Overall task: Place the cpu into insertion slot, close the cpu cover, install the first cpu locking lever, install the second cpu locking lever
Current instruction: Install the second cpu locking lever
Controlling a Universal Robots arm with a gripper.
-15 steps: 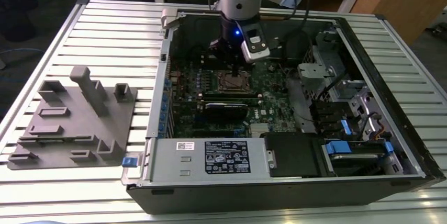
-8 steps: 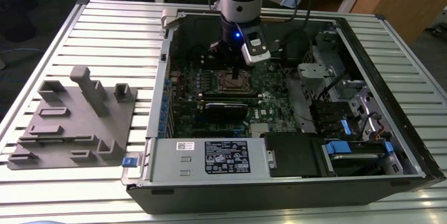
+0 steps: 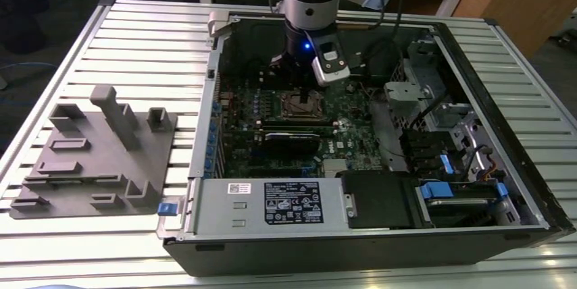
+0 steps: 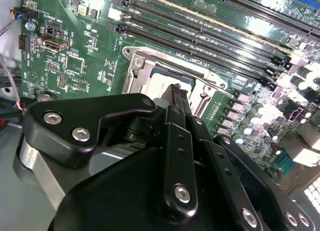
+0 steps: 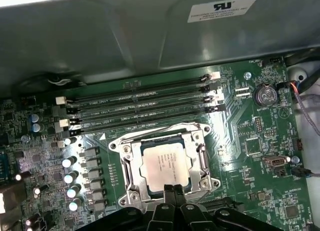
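The chip [image 5: 165, 164] is seen seated in the socket [image 5: 162, 161] (cover [image 5: 131, 163] lowered around it) mid-motherboard [image 5: 240, 141]; its print is unreadable. The gripper [image 5: 172, 191], pinched together and holding nothing, hangs just above.

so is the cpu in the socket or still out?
In. The cpu lies flat inside the insertion slot, metal frame around it; gripper at its edge.
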